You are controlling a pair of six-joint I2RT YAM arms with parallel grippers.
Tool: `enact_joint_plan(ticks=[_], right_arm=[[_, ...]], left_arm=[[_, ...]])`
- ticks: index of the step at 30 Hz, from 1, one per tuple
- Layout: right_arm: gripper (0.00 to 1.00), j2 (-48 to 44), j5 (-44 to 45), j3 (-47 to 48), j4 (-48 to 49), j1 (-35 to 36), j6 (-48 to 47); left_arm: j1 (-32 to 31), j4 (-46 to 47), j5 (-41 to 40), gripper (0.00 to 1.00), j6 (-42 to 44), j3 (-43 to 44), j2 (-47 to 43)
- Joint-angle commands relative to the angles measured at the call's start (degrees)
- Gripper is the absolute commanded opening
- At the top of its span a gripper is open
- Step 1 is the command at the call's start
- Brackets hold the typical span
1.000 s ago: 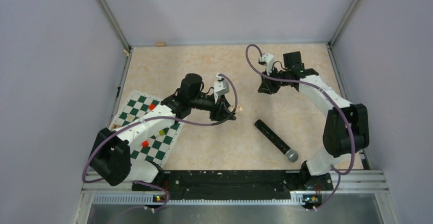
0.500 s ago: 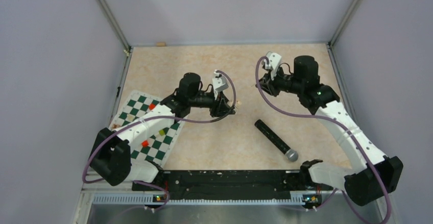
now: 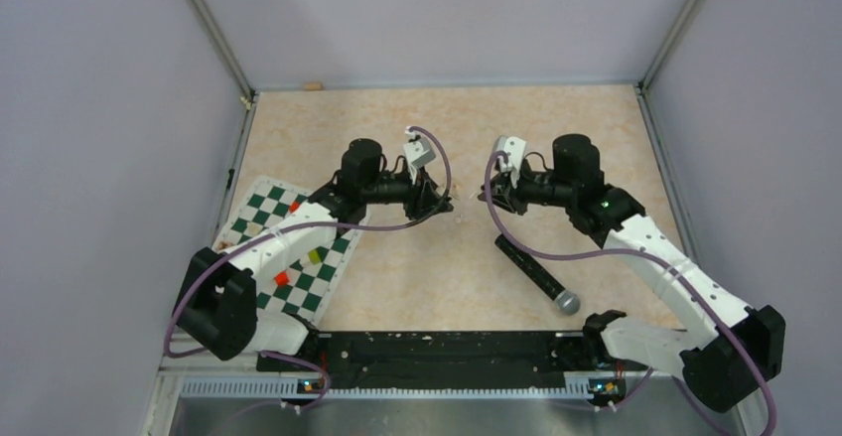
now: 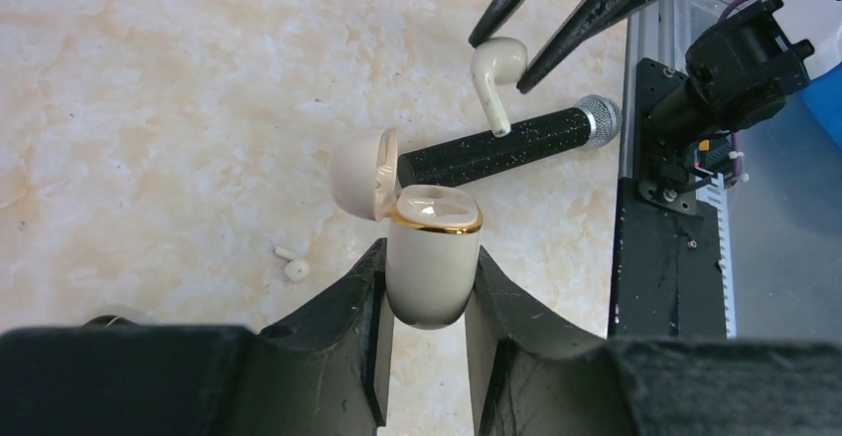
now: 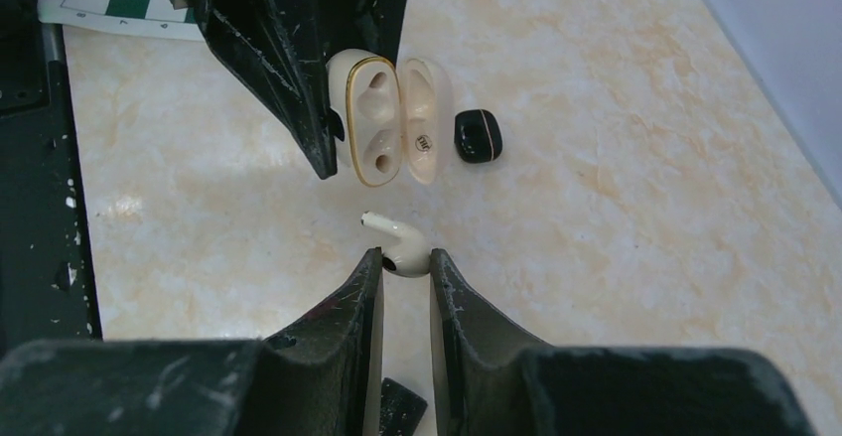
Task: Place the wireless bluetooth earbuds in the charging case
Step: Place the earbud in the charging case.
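Observation:
My left gripper (image 4: pixel 427 257) is shut on the cream charging case (image 4: pixel 430 262), which has a gold rim. Its lid (image 4: pixel 355 171) is open and both wells (image 5: pixel 374 118) look empty. My right gripper (image 5: pixel 405 255) is shut on a whitish earbud (image 5: pixel 402 242) with its stem towards the case, a short gap from it. That earbud also shows in the left wrist view (image 4: pixel 493 71). A second whitish earbud (image 4: pixel 293 268) lies on the table. A small dark bit (image 5: pixel 478 135) lies beside the case lid. In the top view the left gripper (image 3: pixel 434 205) and right gripper (image 3: pixel 493 198) face each other.
A black microphone (image 3: pixel 536 272) lies on the table to the front right of the grippers and shows in the left wrist view (image 4: pixel 506 148). A green and white chequered mat (image 3: pixel 288 247) with small coloured blocks lies at the left. The black base rail (image 3: pixel 437 347) runs along the near edge.
My right arm has risen and turned and now faces the left gripper. My left gripper has moved a little back with the case.

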Motion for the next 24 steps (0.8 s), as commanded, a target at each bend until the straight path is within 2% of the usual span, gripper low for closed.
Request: enact_joint_plan(ticks=[1,10,24], right_arm=[[0.04,-1.31,-0.82,-1.57,5.93,2.06,2.04],[0.04,1.15,6.72,-2.37,9.48,5.46,3.11],[0.03,3.62,10.49,-2.69,10.63,7.12,3.27]], left_arm=[[0.06,3.43,0.72,0.0,-0.92,-0.1,0.95],[0.04,3.45,1.2,0.0,-1.02,0.22,1.76],[0.1,3.47,2.32,0.0,-1.4,0.48,1.97]])
